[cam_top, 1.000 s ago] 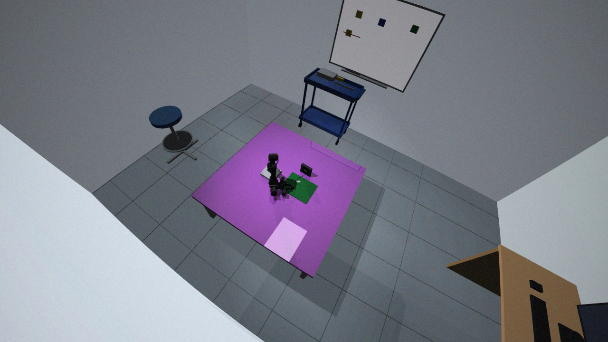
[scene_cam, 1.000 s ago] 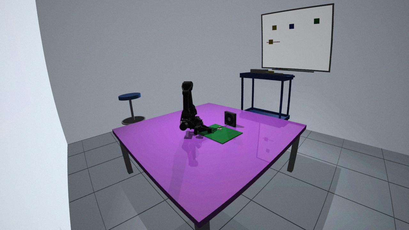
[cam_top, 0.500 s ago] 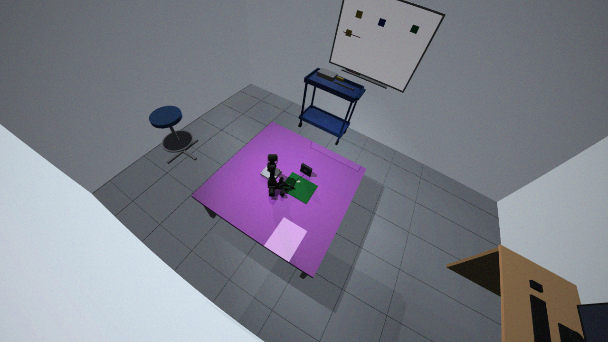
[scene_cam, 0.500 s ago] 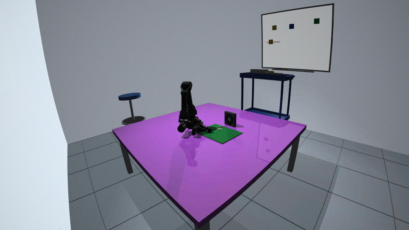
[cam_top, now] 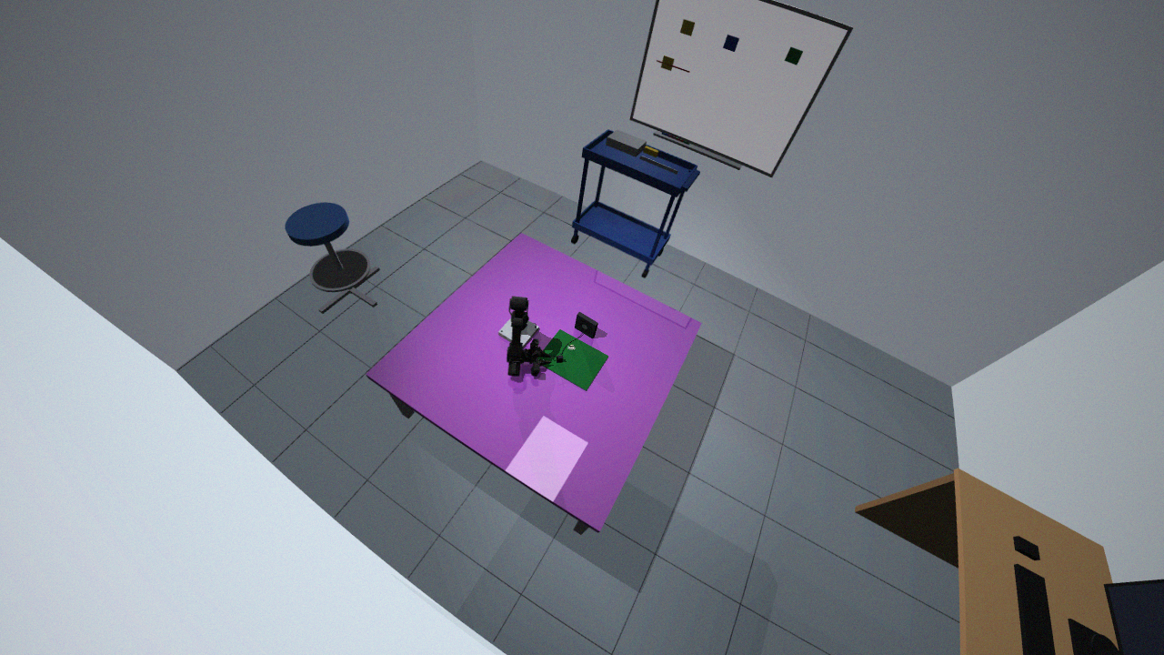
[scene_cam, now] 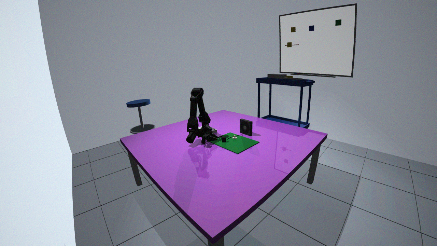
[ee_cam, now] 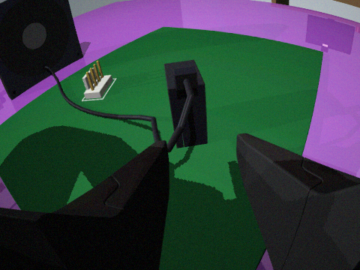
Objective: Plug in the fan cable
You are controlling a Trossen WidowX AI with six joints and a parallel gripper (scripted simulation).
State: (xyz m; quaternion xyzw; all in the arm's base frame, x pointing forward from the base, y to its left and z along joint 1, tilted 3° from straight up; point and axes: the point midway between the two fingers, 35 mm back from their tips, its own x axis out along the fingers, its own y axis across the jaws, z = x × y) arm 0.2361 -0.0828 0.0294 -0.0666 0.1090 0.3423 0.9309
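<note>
The black plug (cam_top: 559,358) (scene_cam: 224,139) (ee_cam: 199,109) is a tall block on the green board (cam_top: 584,376) (scene_cam: 239,147) (ee_cam: 262,75), apart from the white four-pin header (cam_top: 571,347) (scene_cam: 234,137) (ee_cam: 98,89). The header's brass pins are bare, to the plug's left in the wrist view. My gripper (ee_cam: 202,147) is open, its tips just short of the plug, with nothing held between them. The black cable (ee_cam: 105,115) runs from the fan (cam_top: 586,325) (scene_cam: 245,127) (ee_cam: 60,22), dips by my left fingertip and rises to the plug's upper part. Whether the cable touches that finger is unclear.
The fan stands upright behind the board, near the header. The board lies on the purple table (cam_top: 456,366) (scene_cam: 183,165) (ee_cam: 142,15). My arm's shadow falls on the board. A blue cart (cam_top: 622,232) (scene_cam: 265,80) and a stool (cam_top: 317,221) (scene_cam: 138,103) stand beyond the table.
</note>
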